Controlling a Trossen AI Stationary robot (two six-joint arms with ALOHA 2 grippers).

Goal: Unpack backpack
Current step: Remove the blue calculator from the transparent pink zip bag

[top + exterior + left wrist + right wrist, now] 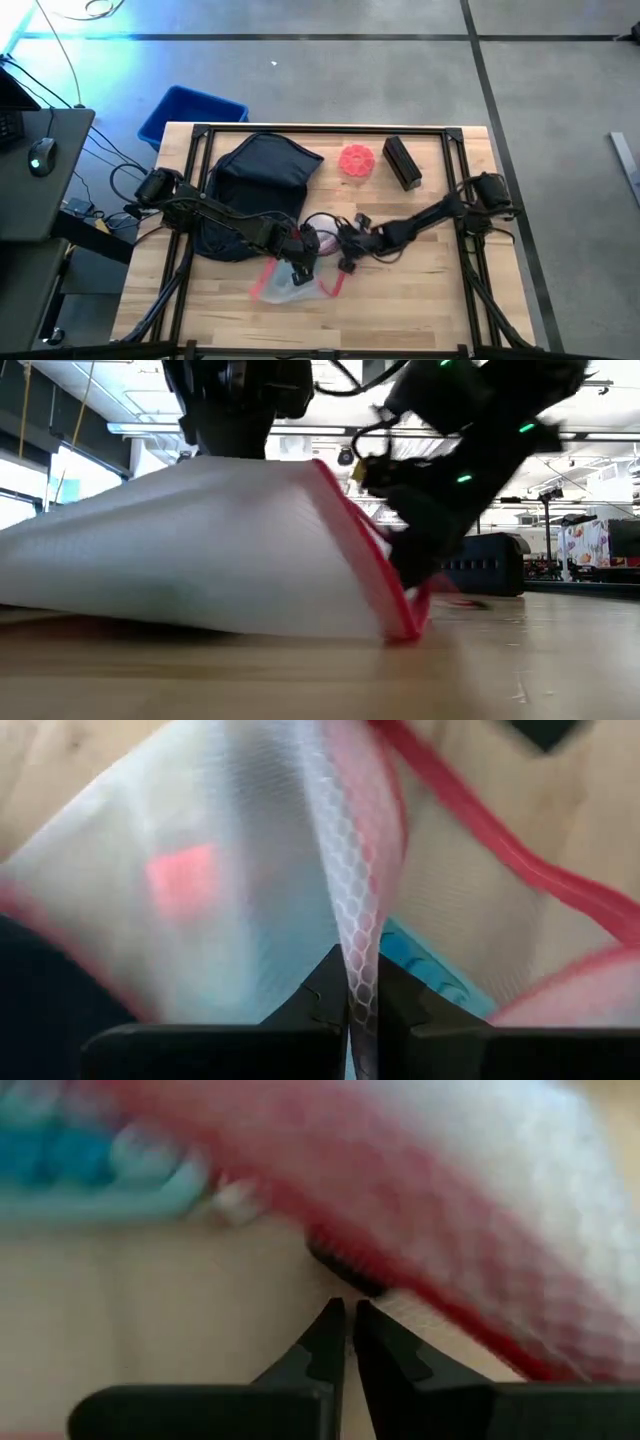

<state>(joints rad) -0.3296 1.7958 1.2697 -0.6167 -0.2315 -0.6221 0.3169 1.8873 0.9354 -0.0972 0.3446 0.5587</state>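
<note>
The dark navy backpack (258,185) lies on the table's far left part. Near the front edge lies a translucent white mesh pouch (283,287) with red trim (362,542). My left gripper (300,268) is shut on it from above. The pouch (200,550) rises like a tent, its lower edge on the table. My right gripper (346,263) stands at the pouch's right end, shut (348,1308), with nothing between its fingers, just short of the red zipper edge (420,1270). Something light blue (430,970) shows through the mesh. My left gripper pinches a raised fold of the pouch's mesh (360,935) between its two fingers, coming from above and slanting down. The fold stands up between the fingertips while the pouch's lower edge (200,622) stays on the table. Whether my right gripper touches the pouch's red edge, I cannot tell.
A pink disc (356,160) and a black rectangular box (401,162) lie at the far right of the table. A blue bin (190,115) stands on the floor beyond the far left corner. Bare wood (420,300) lies near the front right.
</note>
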